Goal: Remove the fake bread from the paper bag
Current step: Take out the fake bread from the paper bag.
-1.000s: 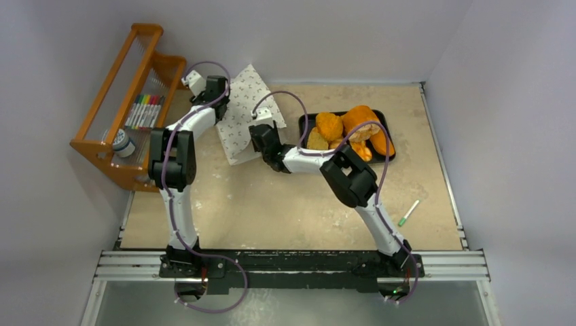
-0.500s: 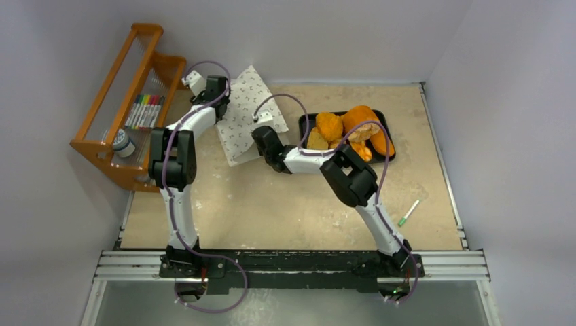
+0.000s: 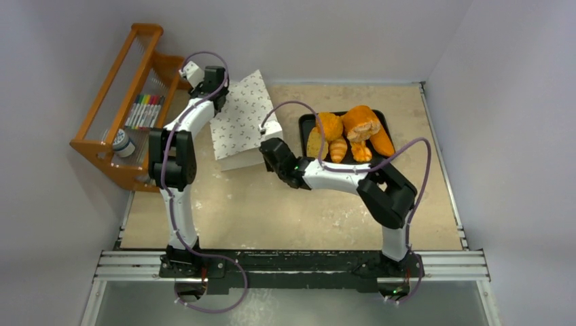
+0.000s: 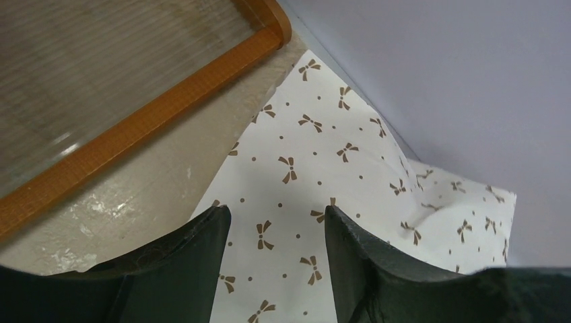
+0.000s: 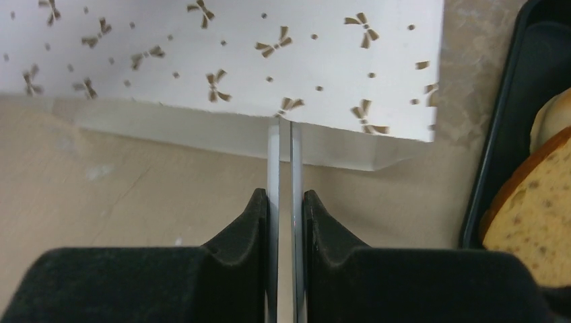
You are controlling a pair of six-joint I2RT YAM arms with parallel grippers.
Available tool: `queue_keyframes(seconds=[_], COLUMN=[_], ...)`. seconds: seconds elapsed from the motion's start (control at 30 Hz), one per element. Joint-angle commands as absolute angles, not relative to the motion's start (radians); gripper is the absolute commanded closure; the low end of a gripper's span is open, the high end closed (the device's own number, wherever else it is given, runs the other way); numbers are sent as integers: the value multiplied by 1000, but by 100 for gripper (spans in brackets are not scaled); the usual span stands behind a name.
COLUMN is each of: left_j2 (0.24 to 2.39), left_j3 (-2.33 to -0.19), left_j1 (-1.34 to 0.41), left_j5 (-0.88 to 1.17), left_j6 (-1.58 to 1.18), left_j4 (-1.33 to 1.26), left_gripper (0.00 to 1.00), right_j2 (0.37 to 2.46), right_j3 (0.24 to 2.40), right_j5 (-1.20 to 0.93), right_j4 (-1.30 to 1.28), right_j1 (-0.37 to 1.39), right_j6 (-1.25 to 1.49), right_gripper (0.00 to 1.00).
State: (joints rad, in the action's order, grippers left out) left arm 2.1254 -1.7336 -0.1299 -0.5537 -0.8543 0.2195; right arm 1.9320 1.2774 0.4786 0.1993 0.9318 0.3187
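The white paper bag point(image 3: 239, 125) with brown bow marks lies at the back left; it also shows in the left wrist view point(image 4: 323, 155) and the right wrist view point(image 5: 236, 60). My left gripper point(image 3: 219, 89) hovers open over its far left part point(image 4: 276, 212), with the paper showing between the fingers. My right gripper point(image 3: 268, 148) is at the bag's near right edge, its jaws nearly closed point(image 5: 284, 192) on a thin white strip that runs up to the bag's edge. The fake bread point(image 3: 353, 132), several pieces, lies in the black tray point(image 3: 303, 122). A tan slice point(image 5: 532, 215) shows at the right.
An orange wooden rack point(image 3: 112, 102) with markers point(image 3: 144, 111) and a small jar stands at the far left, close to the left arm. A green pen point(image 3: 409, 212) lies near the right. Walls enclose the back and sides. The tray rim point(image 5: 495, 134) is just right of my right gripper.
My right arm has drawn back toward the near right, its elbow swinging right and uncovering the tray. The bag has shifted and its near edge now shows a raised side.
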Motion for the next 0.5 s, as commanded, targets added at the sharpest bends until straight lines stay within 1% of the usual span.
queue_keyframes(seconds=[0.0, 0.23, 0.47], left_j2=[2091, 2041, 2041], left_j3=[-1766, -1747, -1736], left_j1=[-124, -124, -152], left_j5=[-556, -558, -549], left_j6=[-869, -853, -850], left_j4=[242, 244, 239], left_gripper=[45, 45, 45], right_j2=[1820, 1697, 1664], right_j3=[1214, 1136, 1118], right_j5=[486, 526, 517], right_j4=[145, 61, 11], right_j1=[1009, 1113, 1132], right_j6=[392, 474, 489], right_gripper=[100, 100, 100])
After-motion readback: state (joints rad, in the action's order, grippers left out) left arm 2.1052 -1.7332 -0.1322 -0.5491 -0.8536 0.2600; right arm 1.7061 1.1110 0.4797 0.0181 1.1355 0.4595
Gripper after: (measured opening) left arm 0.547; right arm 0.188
